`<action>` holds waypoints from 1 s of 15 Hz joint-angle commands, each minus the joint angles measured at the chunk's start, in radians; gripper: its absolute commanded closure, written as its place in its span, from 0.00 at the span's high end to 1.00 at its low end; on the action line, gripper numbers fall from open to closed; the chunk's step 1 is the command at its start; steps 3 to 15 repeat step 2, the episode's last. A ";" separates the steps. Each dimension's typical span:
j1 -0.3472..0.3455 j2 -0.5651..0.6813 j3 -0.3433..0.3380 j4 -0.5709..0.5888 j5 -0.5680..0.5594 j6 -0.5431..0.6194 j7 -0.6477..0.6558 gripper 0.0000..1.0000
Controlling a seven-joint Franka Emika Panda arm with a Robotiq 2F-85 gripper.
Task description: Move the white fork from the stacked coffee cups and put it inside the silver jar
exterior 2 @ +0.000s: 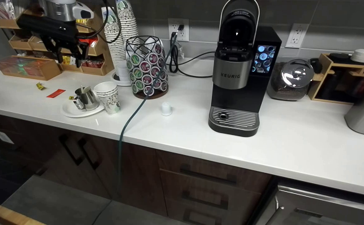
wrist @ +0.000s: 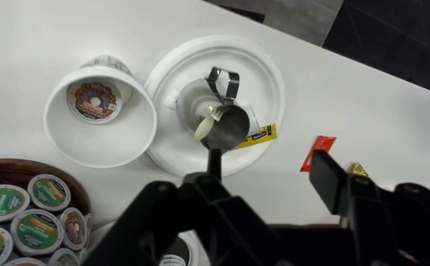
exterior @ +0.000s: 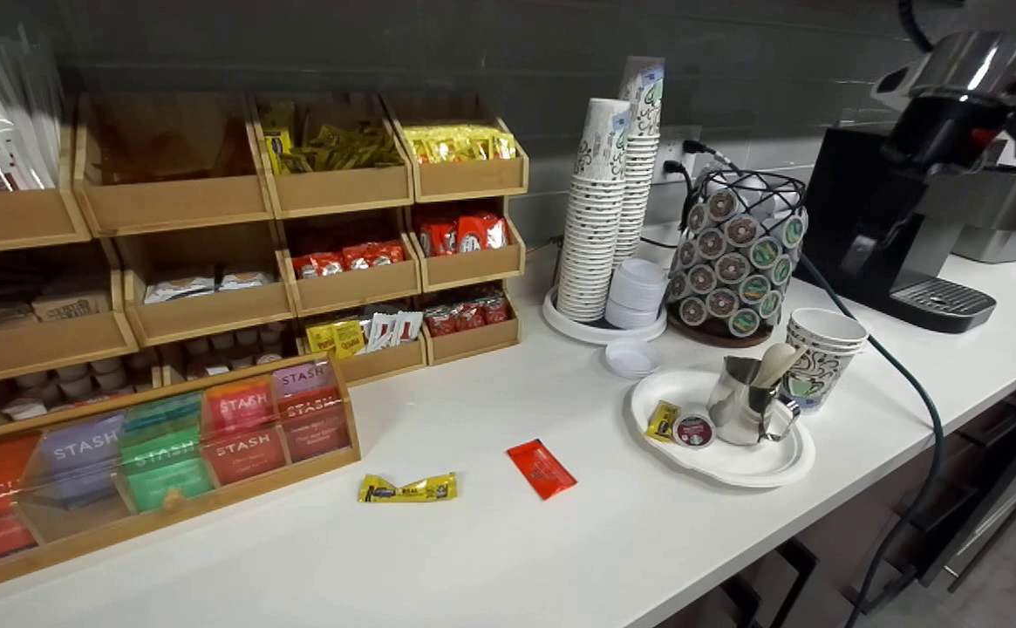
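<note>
The silver jar [exterior: 739, 401], a small metal pitcher, stands on a white plate [exterior: 787, 471]; it also shows in the wrist view [wrist: 226, 129]. A pale spoon-ended utensil [wrist: 204, 127] leans in it. A second thin pale end [wrist: 221, 112] beside it could be the white fork; I cannot tell. The stacked coffee cups [exterior 2: 108, 100] stand beside the plate, also in the wrist view [wrist: 100, 147]. A coffee pod [wrist: 95, 101] lies inside the top cup, and no fork shows there. My gripper [wrist: 268, 166] is open and empty, well above the counter [exterior 2: 69, 61].
A wire pod holder [exterior 2: 146, 65] and tall cup stacks [exterior: 595, 235] stand behind the plate. Coffee machine [exterior 2: 235, 81] is further along. Wooden packet racks [exterior: 342, 192] and a tea box [exterior: 167, 462] stand at the other end. A red packet [exterior: 542, 468] and yellow packet [exterior: 407, 488] lie on the counter.
</note>
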 commanded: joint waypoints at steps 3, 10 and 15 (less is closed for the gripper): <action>-0.040 -0.062 -0.073 -0.021 0.049 -0.116 -0.058 0.78; -0.040 -0.062 -0.073 -0.021 0.049 -0.116 -0.058 0.78; -0.040 -0.062 -0.073 -0.021 0.049 -0.116 -0.058 0.78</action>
